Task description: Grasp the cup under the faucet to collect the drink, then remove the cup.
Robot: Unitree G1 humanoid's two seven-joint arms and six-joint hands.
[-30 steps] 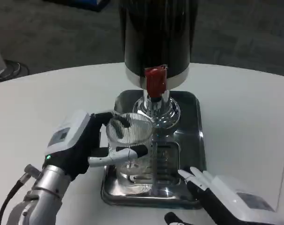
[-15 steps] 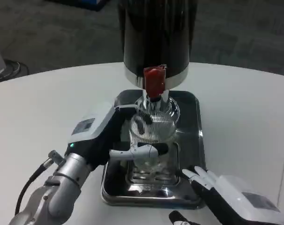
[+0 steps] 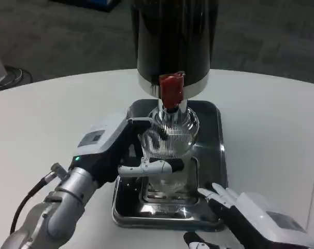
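A clear ribbed cup [image 3: 166, 150] stands over the steel drip tray [image 3: 211, 155], right below the red faucet handle [image 3: 171, 90] of the black drink dispenser [image 3: 172, 41]. My left hand [image 3: 115, 150] grips the cup from its left side, with fingers wrapped across its front and back. My right hand [image 3: 250, 218] hovers at the tray's front right corner, holding nothing, its fingers apart and pointing toward the tray. No liquid shows in the cup.
The round white table [image 3: 53, 114] spreads wide on both sides of the tray. The dispenser's chrome base [image 3: 187, 120] sits just behind the cup. Dark carpet lies beyond the table's far edge.
My left hand has carried the cup from the tray's front left up and right to a spot beneath the faucet. In the last half second it barely shifted. The right hand stayed put.
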